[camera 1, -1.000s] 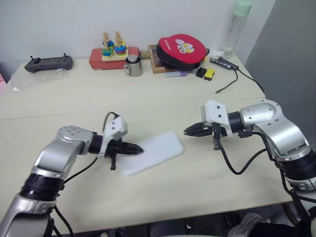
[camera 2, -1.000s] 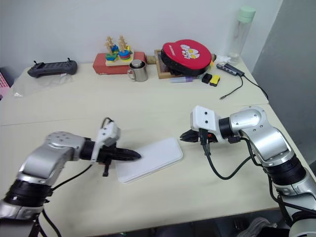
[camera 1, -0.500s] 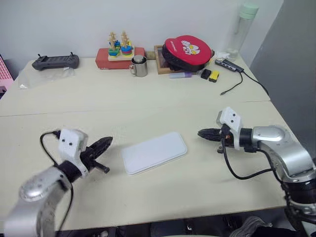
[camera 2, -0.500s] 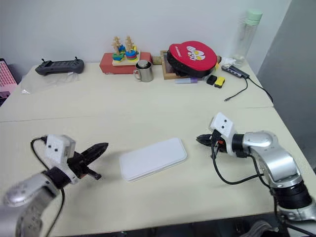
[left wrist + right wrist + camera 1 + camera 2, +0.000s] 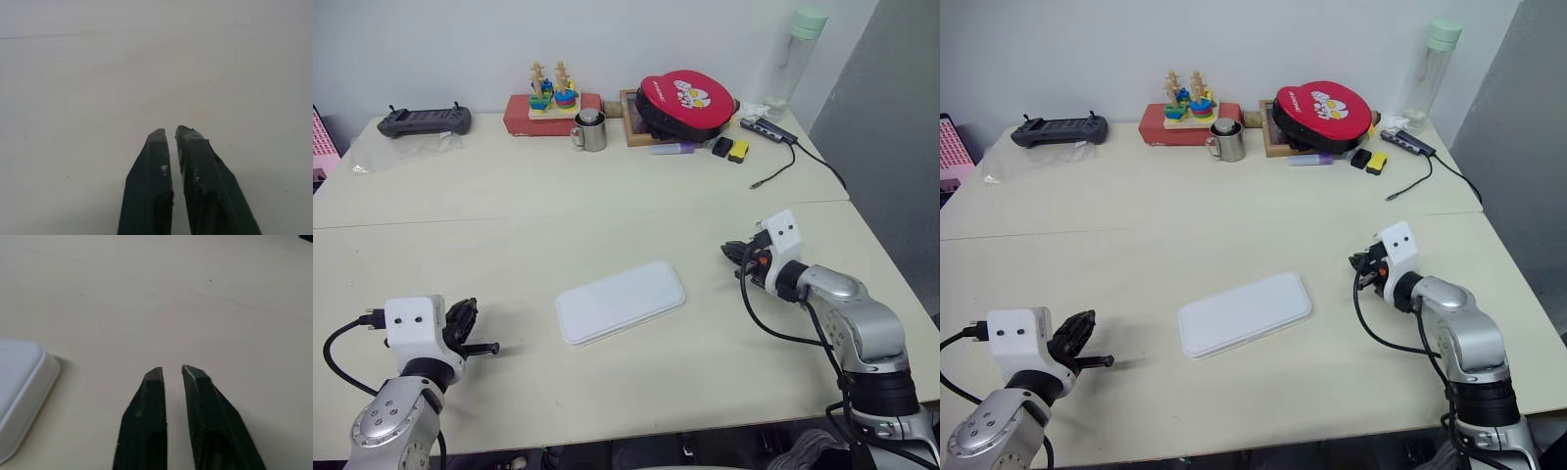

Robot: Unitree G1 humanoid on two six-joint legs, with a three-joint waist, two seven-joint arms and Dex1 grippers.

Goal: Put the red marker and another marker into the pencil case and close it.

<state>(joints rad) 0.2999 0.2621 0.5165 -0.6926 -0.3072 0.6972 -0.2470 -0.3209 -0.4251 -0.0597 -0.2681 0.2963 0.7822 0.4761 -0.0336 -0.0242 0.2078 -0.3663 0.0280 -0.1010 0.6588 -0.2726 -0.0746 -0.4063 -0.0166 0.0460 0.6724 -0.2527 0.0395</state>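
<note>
The pencil case [image 5: 621,302] lies shut and flat in the middle of the table, a white rectangle with rounded corners; one corner of it [image 5: 19,382] shows in the right wrist view. The red marker and the other marker are hidden from view. My left gripper [image 5: 462,319] hovers near the table's front left, well clear of the case, its fingers [image 5: 151,166] a narrow slit apart with nothing between them. My right gripper [image 5: 734,253] sits to the right of the case, pointing toward it, fingers [image 5: 149,396] slightly apart and empty.
Along the back edge stand a black controller [image 5: 423,120], a stacking toy on a red box [image 5: 551,98], a metal mug [image 5: 590,130], a red round pouch [image 5: 683,98], a purple marker [image 5: 668,149], small yellow and black items [image 5: 729,148], a tall bottle [image 5: 795,54] and a cable [image 5: 783,162].
Both arms have drawn away from the case, the left toward the front left, the right farther right. Both grippers went from shut to slightly parted. The camera view shifted too.
</note>
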